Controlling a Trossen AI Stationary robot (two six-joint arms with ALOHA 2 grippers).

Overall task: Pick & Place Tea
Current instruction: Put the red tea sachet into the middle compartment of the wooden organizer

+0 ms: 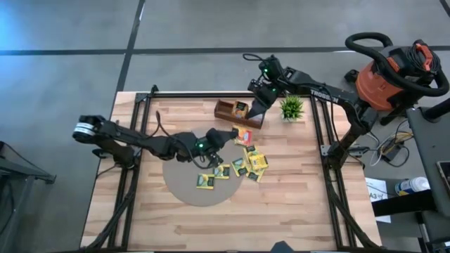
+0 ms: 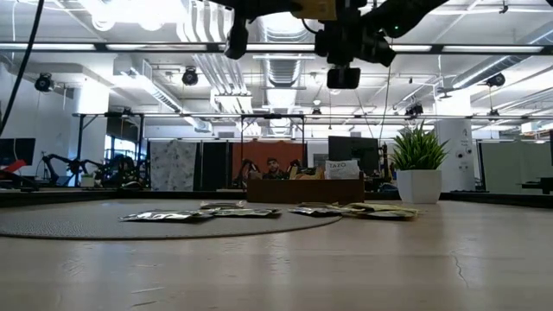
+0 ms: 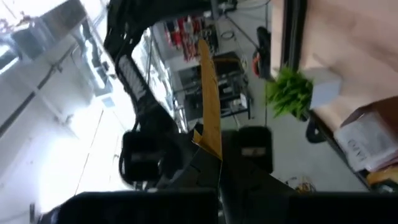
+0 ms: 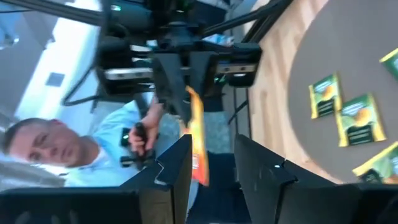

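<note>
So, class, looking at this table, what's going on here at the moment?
The left gripper is shut on one flat orange paper tea sachet, held edge-on above the table near the middle. The right gripper is open over the brown wooden tray at the far edge. Other yellow and green tea sachets lie loose on and beside the round grey mat, not yet sorted.

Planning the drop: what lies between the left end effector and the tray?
High view: only bare table between left end effector and tray.
</note>
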